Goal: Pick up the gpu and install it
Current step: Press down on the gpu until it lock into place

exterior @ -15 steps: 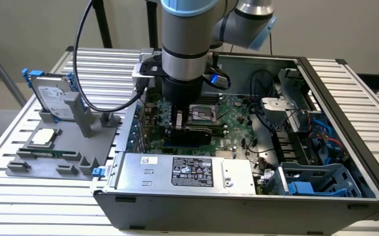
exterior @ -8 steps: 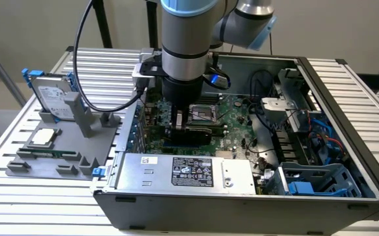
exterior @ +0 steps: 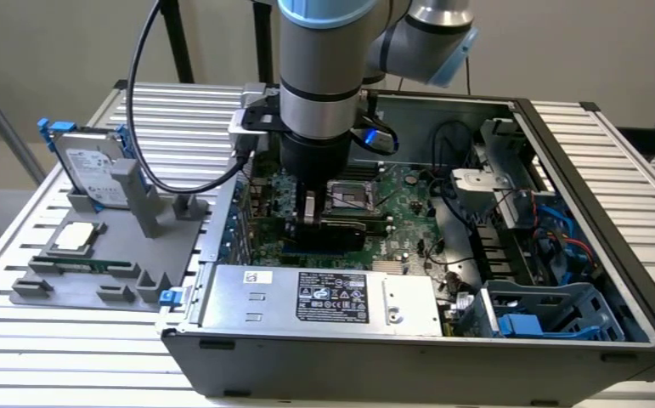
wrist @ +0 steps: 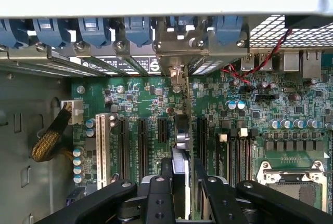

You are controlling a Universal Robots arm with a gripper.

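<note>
My gripper (exterior: 330,212) reaches down into the open computer case (exterior: 599,212), over the green motherboard (exterior: 401,191). It is shut on the gpu (exterior: 327,235), a black card standing on edge just above the board. In the wrist view the gpu (wrist: 182,130) appears edge-on between my two black fingers (wrist: 158,195), in line with the expansion slots (wrist: 141,141). Its silver bracket (wrist: 179,52) sits at the case's rear slot openings. I cannot tell whether the card's lower edge is seated in a slot.
A silver power supply (exterior: 316,297) lies at the case's front, with a blue drive cage (exterior: 543,314) on the exterior view's right. Outside the case, a hard drive with blue rails (exterior: 95,166) stands on a grey fixture (exterior: 89,263). A yellow braided cable (wrist: 49,141) runs beside the board.
</note>
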